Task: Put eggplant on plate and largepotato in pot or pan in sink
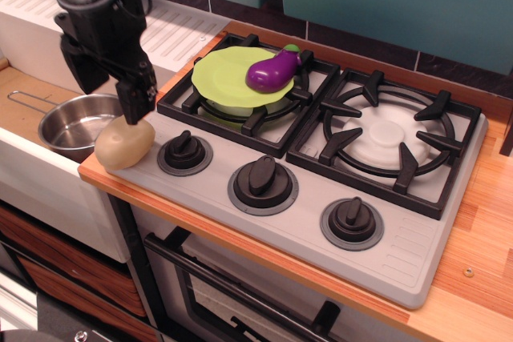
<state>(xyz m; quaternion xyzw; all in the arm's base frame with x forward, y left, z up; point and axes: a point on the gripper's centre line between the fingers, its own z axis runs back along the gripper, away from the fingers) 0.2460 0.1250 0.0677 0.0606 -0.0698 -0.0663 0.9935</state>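
The purple eggplant (pixel 272 70) lies on the lime-green plate (pixel 228 74), which rests on the left burner grate. The beige largepotato (pixel 125 142) sits on the front left corner of the wooden counter, beside the stove. The steel pot (pixel 70 124) stands in the white sink (pixel 32 174), just left of the potato. My black gripper (pixel 112 98) hangs open right above the potato and the pot's rim. One finger (pixel 136 102) reaches down to the potato's top; the other is over the pot. It holds nothing.
The grey stove (pixel 321 198) has two black burner grates and three knobs (pixel 263 179) along its front. A ribbed white drainboard (pixel 168 30) lies behind the gripper. Teal panels stand at the back wall.
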